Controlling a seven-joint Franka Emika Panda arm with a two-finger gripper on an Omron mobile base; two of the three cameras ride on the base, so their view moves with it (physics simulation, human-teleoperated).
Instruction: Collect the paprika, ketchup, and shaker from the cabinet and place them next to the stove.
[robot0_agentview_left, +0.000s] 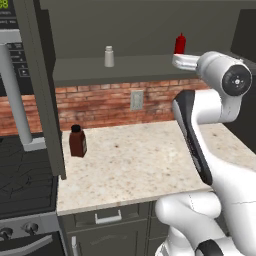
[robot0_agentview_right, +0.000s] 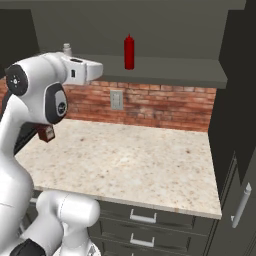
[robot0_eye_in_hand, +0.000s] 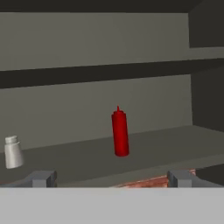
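While the ketchup (robot0_eye_in_hand: 120, 132) stands upright on the long inner shelf of the cabinet (robot0_agentview_left: 150, 67), the gripper (robot0_eye_in_hand: 111, 178) faces it from just outside the shelf's front edge, its two dark fingertips (robot0_eye_in_hand: 41, 178) spread wide apart with nothing between them. Seen along the hand, the red bottle sits above the gap between the tips, set back on the shelf and not touched.

On that same shelf, well to the ketchup's left, the shaker (robot0_eye_in_hand: 12, 152) stands upright; from the left base camera it shows as a pale cylinder (robot0_agentview_left: 109, 56) with bare shelf between it and the ketchup (robot0_agentview_left: 180, 44). From the right base camera the ketchup (robot0_agentview_right: 129, 52) stands clear on the shelf, and the shaker's cap (robot0_agentview_right: 66, 48) peeks over the arm's white wrist.

Below the cabinet, the paprika (robot0_agentview_left: 77, 141) stands upright on the speckled countertop (robot0_agentview_left: 140, 165), near the brick backsplash (robot0_agentview_left: 100, 102) and close to the counter's left end. Just beyond that end lies the stove (robot0_agentview_left: 25, 180), with its knobs along the front edge. A tall narrow cabinet door (robot0_agentview_left: 42, 85) stands open, hanging between the paprika and the stove. A wall outlet (robot0_agentview_left: 136, 100) sits in the brick beneath the shelf.
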